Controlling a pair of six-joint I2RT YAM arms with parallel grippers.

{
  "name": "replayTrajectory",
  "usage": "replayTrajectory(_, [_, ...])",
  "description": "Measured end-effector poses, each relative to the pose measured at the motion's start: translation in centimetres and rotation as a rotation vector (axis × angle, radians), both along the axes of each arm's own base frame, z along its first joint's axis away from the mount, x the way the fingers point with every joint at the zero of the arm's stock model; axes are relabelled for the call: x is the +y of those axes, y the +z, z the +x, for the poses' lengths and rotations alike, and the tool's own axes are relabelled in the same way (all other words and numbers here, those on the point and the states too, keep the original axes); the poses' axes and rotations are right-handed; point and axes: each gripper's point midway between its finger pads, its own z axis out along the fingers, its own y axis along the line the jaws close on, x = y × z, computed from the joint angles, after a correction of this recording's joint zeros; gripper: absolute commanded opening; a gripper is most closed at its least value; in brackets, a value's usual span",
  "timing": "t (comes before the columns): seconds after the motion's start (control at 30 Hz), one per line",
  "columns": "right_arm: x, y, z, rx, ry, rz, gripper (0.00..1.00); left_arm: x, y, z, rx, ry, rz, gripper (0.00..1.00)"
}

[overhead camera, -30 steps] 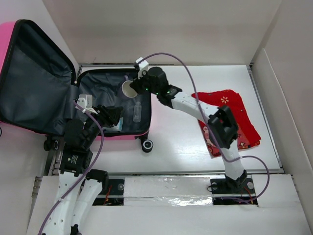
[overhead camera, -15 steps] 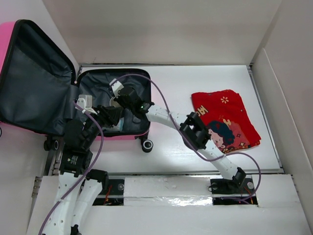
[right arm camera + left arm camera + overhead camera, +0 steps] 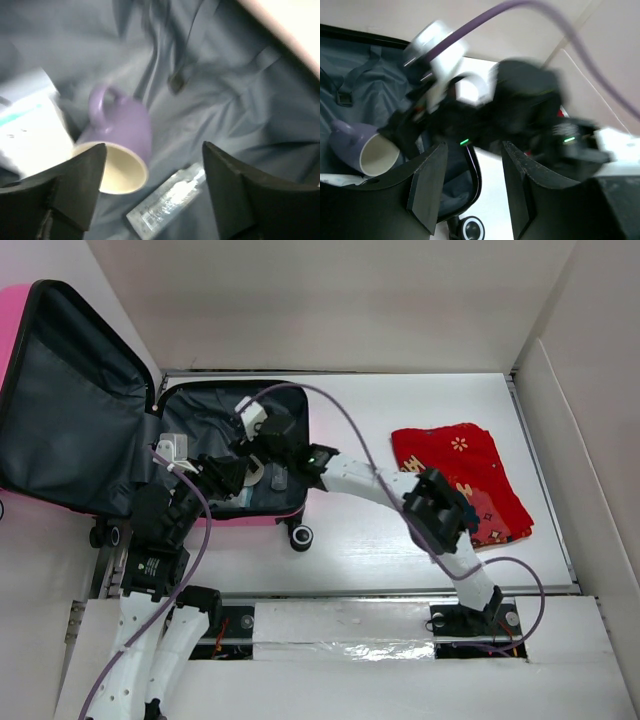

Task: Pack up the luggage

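The hot-pink luggage [image 3: 195, 420] lies open at the left, its lid leaning back and its grey lining [image 3: 225, 75] showing. My right gripper [image 3: 258, 462] reaches down into the base and stands open [image 3: 155, 190] just above a purple mug [image 3: 120, 145] lying on its side. A clear bottle [image 3: 167, 202] rests on the lining between the fingers, not touched. My left gripper [image 3: 228, 478] hovers at the case's near rim, open [image 3: 472, 190] with nothing between its fingers. In the left wrist view the mug [image 3: 365, 150] lies at the left.
A red cartoon-print cloth [image 3: 465, 455] lies on the table at the right, partly under my right arm's elbow. A white packet [image 3: 30, 135] sits in the case beside the mug. A black wheel [image 3: 301, 536] sticks out at the case's near corner. White walls surround the table.
My right arm swung from above the case's far side down into it with the mug. Its jaws have opened and the mug now lies on the lining. The left arm held still.
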Motion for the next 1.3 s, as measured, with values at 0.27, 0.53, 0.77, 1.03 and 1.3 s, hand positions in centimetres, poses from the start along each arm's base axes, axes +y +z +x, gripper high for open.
replayTrajectory(0.27, [-9.6, 15.5, 0.8, -0.097, -0.012, 0.323, 0.12, 0.0, -0.1, 0.1, 0.005, -0.001, -0.001, 0.31])
replayTrajectory(0.53, [-28.6, 8.6, 5.7, 0.053, -0.409, 0.334, 0.47, -1.0, -1.1, 0.8, 0.051, -0.050, -0.002, 0.02])
replayTrajectory(0.77, [-38.4, -6.2, 5.9, 0.375, -0.678, 0.109, 0.58, -2.2, -0.8, 0.9, 0.047, -0.115, -0.023, 0.01])
replayTrajectory(1.03, [-41.4, -11.4, 7.3, 0.557, -0.730, 0.063, 0.60, -3.3, -0.3, 0.7, 0.035, -0.181, -0.044, 0.10])
replayTrajectory(1.3, [-38.2, -13.3, 10.2, 0.651, -0.625, 0.123, 0.59, -4.0, -0.9, 1.5, 0.078, -0.221, -0.029, 0.12])
